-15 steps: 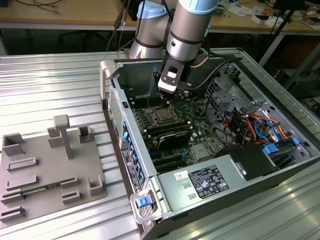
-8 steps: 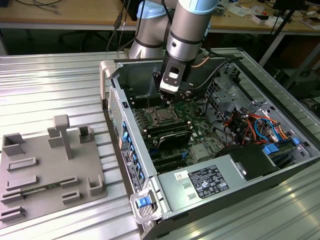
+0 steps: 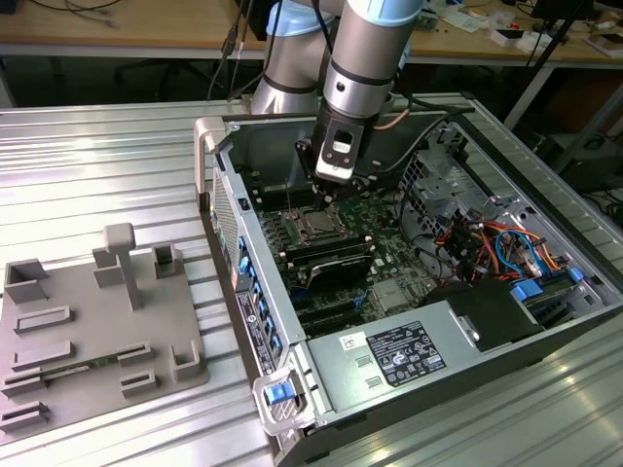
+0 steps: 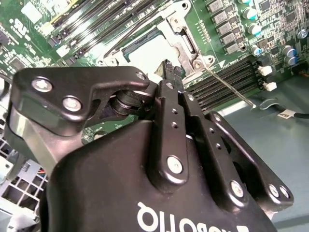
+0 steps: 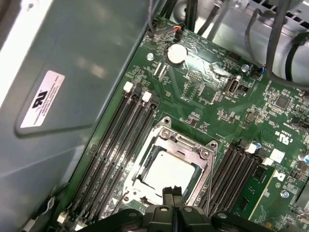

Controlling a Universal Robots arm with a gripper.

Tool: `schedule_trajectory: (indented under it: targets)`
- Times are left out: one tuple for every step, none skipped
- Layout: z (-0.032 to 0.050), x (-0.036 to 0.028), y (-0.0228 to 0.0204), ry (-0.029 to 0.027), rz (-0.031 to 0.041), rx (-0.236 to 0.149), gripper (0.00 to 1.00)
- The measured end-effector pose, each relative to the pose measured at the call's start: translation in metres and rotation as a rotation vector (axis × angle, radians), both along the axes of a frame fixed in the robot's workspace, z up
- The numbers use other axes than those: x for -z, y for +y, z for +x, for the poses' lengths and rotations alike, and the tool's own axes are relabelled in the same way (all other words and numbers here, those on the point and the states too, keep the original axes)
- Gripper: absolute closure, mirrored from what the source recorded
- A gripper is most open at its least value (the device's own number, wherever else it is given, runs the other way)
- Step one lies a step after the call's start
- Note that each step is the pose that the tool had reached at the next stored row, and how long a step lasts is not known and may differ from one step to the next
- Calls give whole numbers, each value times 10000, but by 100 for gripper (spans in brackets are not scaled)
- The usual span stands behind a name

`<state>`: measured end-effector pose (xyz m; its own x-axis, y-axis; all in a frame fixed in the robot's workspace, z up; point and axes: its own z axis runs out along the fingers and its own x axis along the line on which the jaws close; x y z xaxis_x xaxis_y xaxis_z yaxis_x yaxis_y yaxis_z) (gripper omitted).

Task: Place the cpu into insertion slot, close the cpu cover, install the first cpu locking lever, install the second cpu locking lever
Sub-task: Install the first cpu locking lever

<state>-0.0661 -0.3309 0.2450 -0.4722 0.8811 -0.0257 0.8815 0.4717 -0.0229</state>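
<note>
First wrist view: the gripper (image 5: 173, 191) hangs over the near edge of the insertion slot (image 5: 141, 155), looking straight down at the board.
Gripper state: fingertips pressed together, nothing between them.
Cpu: seated in the slot, its silver top (image 5: 169, 170) just ahead of the fingertips and below them.
Cpu cover: the silver frame (image 5: 189, 143) lies flat around the chip, hinged side on the far side from the tool; closing looks done.
Locking lever: in the second wrist view a thin rod (image 4: 228, 88) runs from the socket's corner out beside the fingers (image 4: 170, 72); its long axis slants across the memory slots (image 4: 231, 72). It looks unlatched, and the cpu and its cover are nearer the tool.
Surface: green motherboard (image 5: 207, 92), flat and packed with small parts.
Room: long memory slots flank the socket on both sides of the tool; the grey case wall (image 5: 72, 72) stands off to one side, so sideways travel looks tight.
</note>
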Motion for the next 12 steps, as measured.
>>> schedule_trajectory:
  targets:
    - [-2,-2,0,-1,-1,-91,89]
    - [-4,-4,0,-1,-2,-190,89]
    - [-6,-6,0,-2,-5,-299,89]
    - [-10,-9,0,0,-13,-473,89]
    - [-15,-12,0,-1,-21,-666,89]
    - [-19,-16,0,2,-25,-768,89]
    - [-23,-21,0,1,-25,-852,89]
    - [-33,-29,0,0,-23,-972,89]
    - [-43,-35,0,-1,-23,-1038,89]
    - [-54,-38,0,-2,-23,-1070,89]
    - [-66,-40,0,0,-24,-1095,89]
    - [-78,-41,0,0,-24,-1115,89]
